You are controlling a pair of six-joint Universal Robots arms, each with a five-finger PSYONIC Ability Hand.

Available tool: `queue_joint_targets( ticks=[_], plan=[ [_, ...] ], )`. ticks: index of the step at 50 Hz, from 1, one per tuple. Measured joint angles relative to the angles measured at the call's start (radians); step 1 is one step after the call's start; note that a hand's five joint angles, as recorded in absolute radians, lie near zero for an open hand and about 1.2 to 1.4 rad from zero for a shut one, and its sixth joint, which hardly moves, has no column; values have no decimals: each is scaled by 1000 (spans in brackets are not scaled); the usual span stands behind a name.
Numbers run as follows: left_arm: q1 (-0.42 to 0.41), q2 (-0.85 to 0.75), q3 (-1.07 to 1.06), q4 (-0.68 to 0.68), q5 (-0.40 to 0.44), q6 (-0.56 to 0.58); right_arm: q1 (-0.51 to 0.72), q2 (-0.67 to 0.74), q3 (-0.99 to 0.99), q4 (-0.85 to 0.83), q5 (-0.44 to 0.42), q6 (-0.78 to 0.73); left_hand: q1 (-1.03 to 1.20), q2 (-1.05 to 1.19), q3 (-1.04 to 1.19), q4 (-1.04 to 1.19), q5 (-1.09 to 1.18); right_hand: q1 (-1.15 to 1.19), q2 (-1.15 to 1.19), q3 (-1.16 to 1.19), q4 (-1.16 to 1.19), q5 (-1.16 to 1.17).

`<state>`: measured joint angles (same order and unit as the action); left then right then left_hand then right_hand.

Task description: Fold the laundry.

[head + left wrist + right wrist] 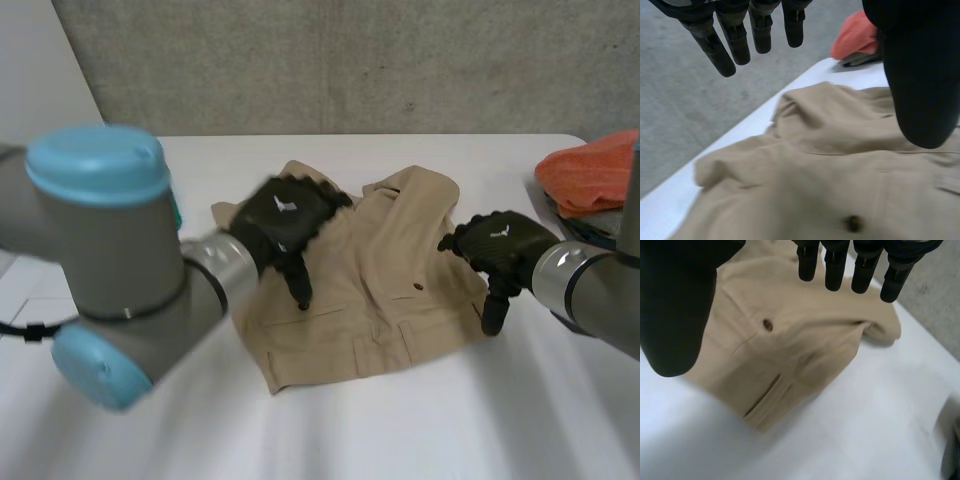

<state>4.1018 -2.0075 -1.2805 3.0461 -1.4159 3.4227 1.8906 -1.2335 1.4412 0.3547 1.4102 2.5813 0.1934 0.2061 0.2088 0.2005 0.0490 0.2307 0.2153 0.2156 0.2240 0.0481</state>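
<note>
Head view has a beige garment (370,290) lying rumpled on the white bench (400,430), between the two arms. The left robot hand (283,225) hangs over the part of the garment nearest its own arm, its fingers straight and pointing nearly level across the cloth. It holds nothing, and its fingertips do not touch the cloth. In the left wrist view this hand's fingers (725,50) are straight and a little spread, well apart from the thumb. The garment lies under the palm, and a small dark button (854,222) sits on the cloth below the thumb.

The right robot hand (505,248) is at the garment's opposite edge, away from the left robot hand. One of its fingers points down to the bench just beside the cloth. In the right wrist view its fingers (835,270) are straight and side by side, the thumb stands apart from them, and nothing is pinched between. The garment lies under this palm too, with a pocket slit (762,395) near the corner of the cloth.

Beyond the right robot hand, at the bench's edge, an orange cloth (590,172) is heaped on a grey and dark pile (588,226). The grey part is cloth, but just a strip of the dark part is visible, so I cannot tell what that is or what else the pile holds.
</note>
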Motion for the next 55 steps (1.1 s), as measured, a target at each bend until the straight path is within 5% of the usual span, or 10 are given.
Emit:
queue_joint_targets(
  ticks=[9, 17, 25, 30, 34, 41, 49, 55],
  plan=[
    [199, -217, 357, -191, 149, 165, 57, 35, 127, -181, 37, -28, 3, 0, 0, 1, 0, -1, -5, -7, -12, 0],
    [308, -490, 696, -343, 197, 372, 84, 93, 215, -421, 20, -57, 0, -2, 0, 0, 0, 11, 18, 17, 9, 17],
    [354, -730, 946, -363, 199, 583, 97, 161, 216, -498, 45, -47, 0, -2, 0, 0, 0, 247, 254, 253, 245, 254],
    [355, -814, 1033, -322, 187, 622, 99, 197, 199, -498, 51, -40, 55, 40, 40, 45, 36, 605, 675, 667, 657, 638],
    [351, -848, 1060, -289, 178, 626, 97, 207, 192, -500, 50, -36, 248, 206, 203, 215, 194, 822, 958, 955, 950, 943],
    [332, -871, 1055, -262, 179, 677, 81, 181, 191, -534, 48, -15, 967, 943, 934, 950, 919, 841, 959, 967, 967, 959],
    [288, -803, 958, -244, 140, 747, 25, 151, 149, -553, 38, -27, 969, 986, 974, 992, 944, 857, 959, 968, 969, 959],
    [261, -625, 749, -211, 81, 673, -55, 179, -21, -590, -43, -74, 969, 986, 974, 992, 944, 859, 959, 968, 971, 959]
  ],
)
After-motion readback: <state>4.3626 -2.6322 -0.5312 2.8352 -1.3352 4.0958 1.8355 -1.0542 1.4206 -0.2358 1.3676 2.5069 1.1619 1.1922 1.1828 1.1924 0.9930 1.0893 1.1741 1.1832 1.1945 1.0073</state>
